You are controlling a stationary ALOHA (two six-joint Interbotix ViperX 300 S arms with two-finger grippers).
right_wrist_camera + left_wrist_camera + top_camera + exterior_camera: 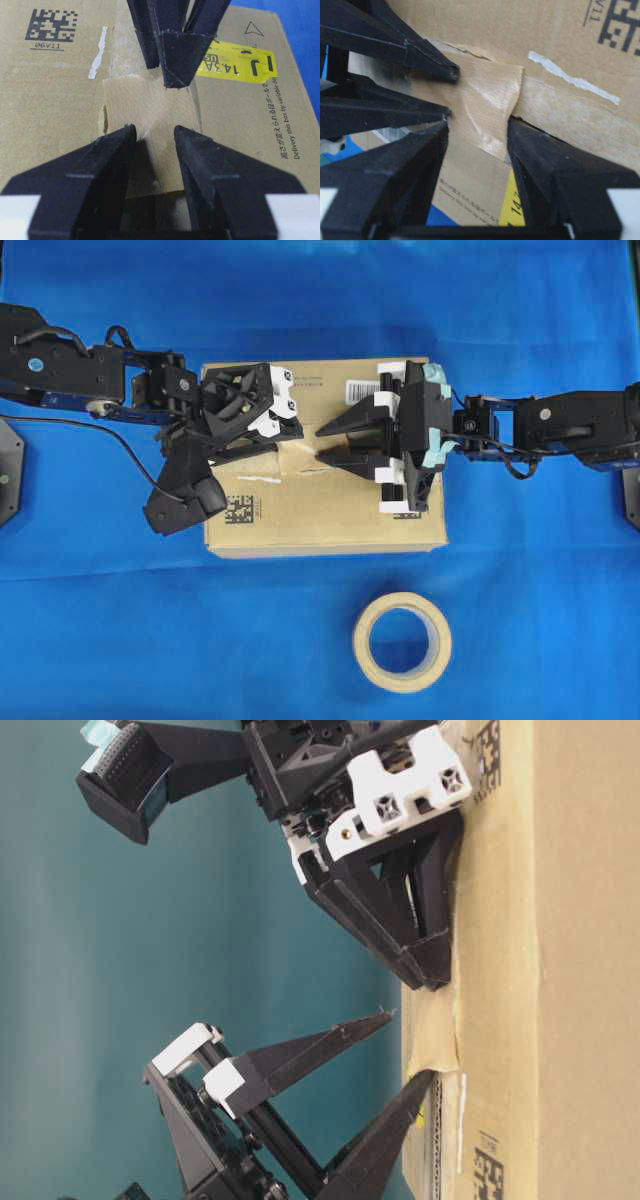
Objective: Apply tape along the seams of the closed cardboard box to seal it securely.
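The brown cardboard box (330, 520) lies closed on the blue cloth. A square piece of tan tape (145, 100) sits across the seam (120, 50), slightly wrinkled (485, 100). My right gripper (320, 442) reaches in from the right. It is open, with both fingertips resting on the tape (155, 129) and nothing between them. My left gripper (295, 433) comes from the left, rolled on its side and open. One of its fingers (425, 1075) touches the tape's edge while the other is raised above the box. The two grippers' tips nearly meet over the tape (430, 1025).
A tan tape roll (362, 640) lies flat on the blue cloth (150, 640) in front of the box. On the box top are a yellow sticker (235, 62), a white barcode label (362, 390) and a black square code (240, 508).
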